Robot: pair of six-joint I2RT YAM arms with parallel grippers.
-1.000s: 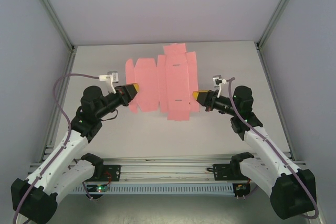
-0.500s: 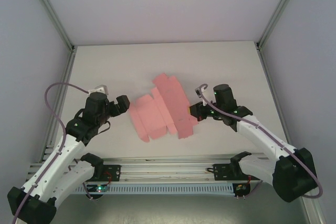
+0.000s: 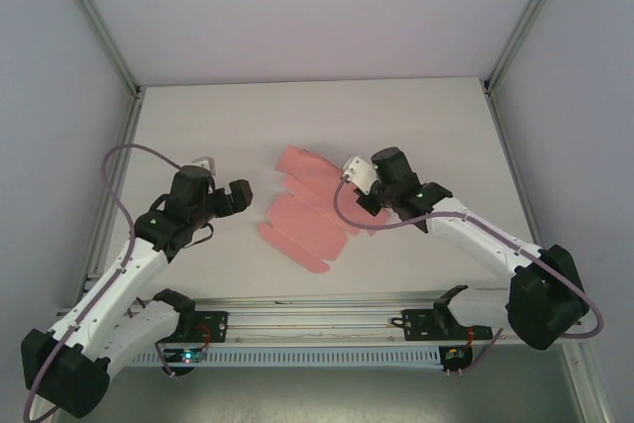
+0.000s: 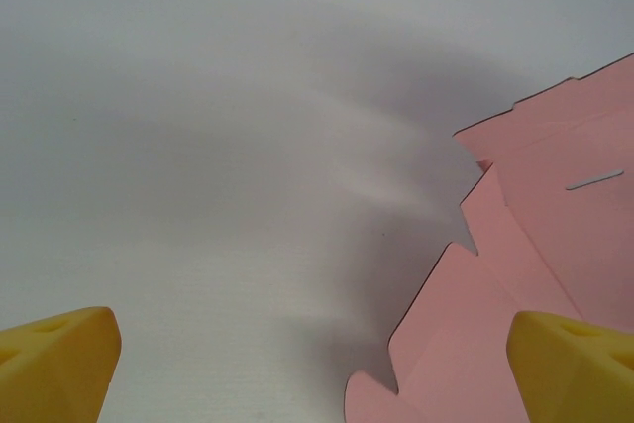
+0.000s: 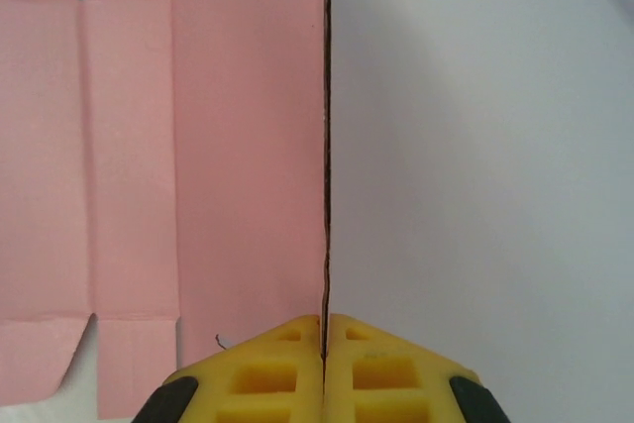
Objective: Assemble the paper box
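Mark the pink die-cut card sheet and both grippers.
pink die-cut card sheet (image 3: 302,227), top view, lower panel.
left gripper (image 4: 315,369), left wrist view, midway between yellow fingertips.
right gripper (image 5: 325,339), right wrist view, where yellow fingertips pinch the sheet.

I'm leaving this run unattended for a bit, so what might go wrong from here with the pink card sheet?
1. The right gripper pinches only the thin edge of the flat pink die-cut card sheet, so the card may slip out or crease there.
2. The left gripper is open and apart from the sheet, so one grip carries it. The free side may sag or bend along the wrong fold.
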